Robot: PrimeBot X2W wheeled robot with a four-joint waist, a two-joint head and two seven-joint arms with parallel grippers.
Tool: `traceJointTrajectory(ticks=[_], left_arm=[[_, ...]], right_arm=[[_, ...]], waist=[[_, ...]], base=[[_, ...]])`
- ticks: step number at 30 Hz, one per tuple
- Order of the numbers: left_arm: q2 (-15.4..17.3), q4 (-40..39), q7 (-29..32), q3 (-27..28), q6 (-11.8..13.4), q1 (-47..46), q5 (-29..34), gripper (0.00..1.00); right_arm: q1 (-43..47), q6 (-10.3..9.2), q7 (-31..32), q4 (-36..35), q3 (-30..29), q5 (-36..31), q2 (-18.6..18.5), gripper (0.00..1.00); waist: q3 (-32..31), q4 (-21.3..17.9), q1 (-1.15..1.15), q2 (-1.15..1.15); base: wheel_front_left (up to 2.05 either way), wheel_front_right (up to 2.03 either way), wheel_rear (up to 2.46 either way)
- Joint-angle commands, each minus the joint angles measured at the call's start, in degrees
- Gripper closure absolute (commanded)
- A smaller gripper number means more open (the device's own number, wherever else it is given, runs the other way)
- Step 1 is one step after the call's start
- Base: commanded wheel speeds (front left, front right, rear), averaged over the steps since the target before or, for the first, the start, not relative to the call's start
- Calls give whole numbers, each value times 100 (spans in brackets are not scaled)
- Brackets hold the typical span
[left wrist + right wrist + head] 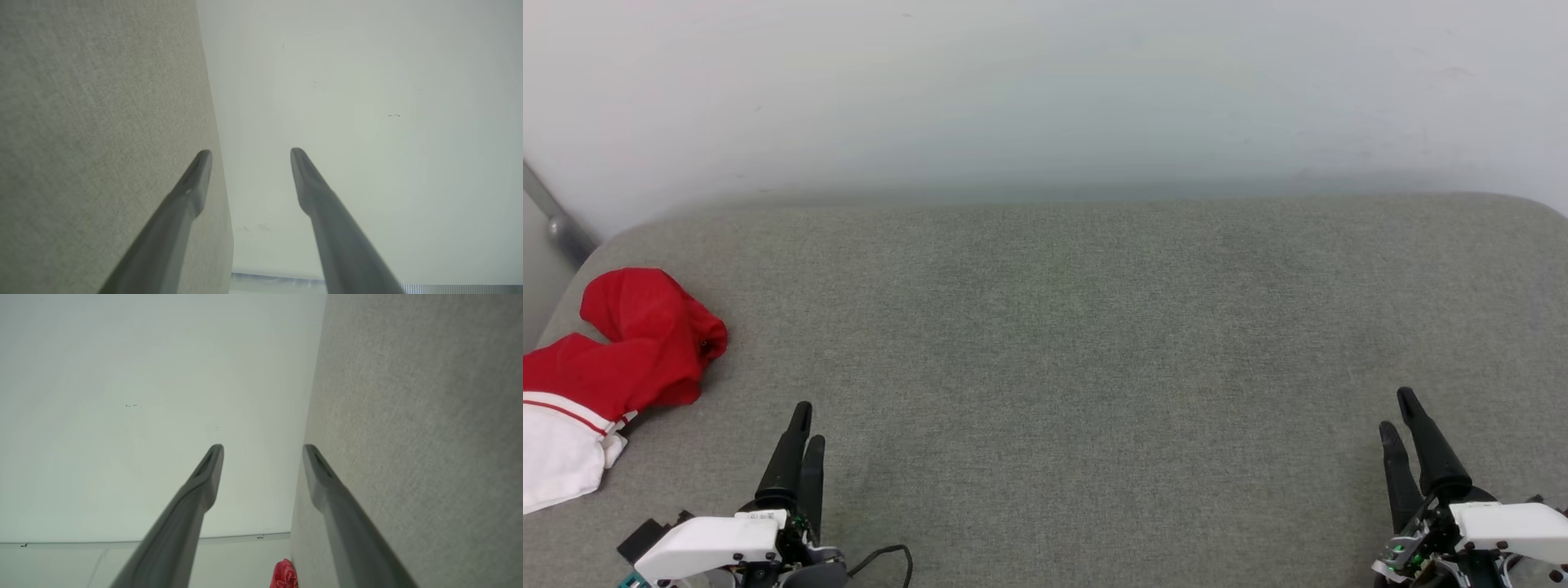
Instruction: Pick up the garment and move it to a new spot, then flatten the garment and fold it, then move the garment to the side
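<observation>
Garment (637,347) was pictured bunched at ten o'clock of the left gripper (805,423), nearer than the right gripper (1399,410); both were spread wide, empty.

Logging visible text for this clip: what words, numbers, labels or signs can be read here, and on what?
No text is legible.
The garment: red and white cloth bunched up, no lettering showing.
Tiny label on the white housing behind the left gripper: too small to read.
</observation>
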Motion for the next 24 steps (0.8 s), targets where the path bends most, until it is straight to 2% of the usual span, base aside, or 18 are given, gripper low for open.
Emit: traceJointTrajectory(ticks=[1,11,24], left_arm=[[10,-160,-76,20,-1,-63,115,0],[12,-572,-345,37,243,-44,1104,0],[14,-960,-651,-276,683,87,2797,0]], right_arm=[[-50,0,-69,-146,-8,-164,-4,0],[31,0,-338,-476,-147,-1292,-3,0],[233,0,-647,-1112,39,-3252,-2,0]], waist=[[2,0,0,0],[20,11,0,0],[38,23,0,0]], base=[[0,0,0],[0,0,0],[0,0,0]])
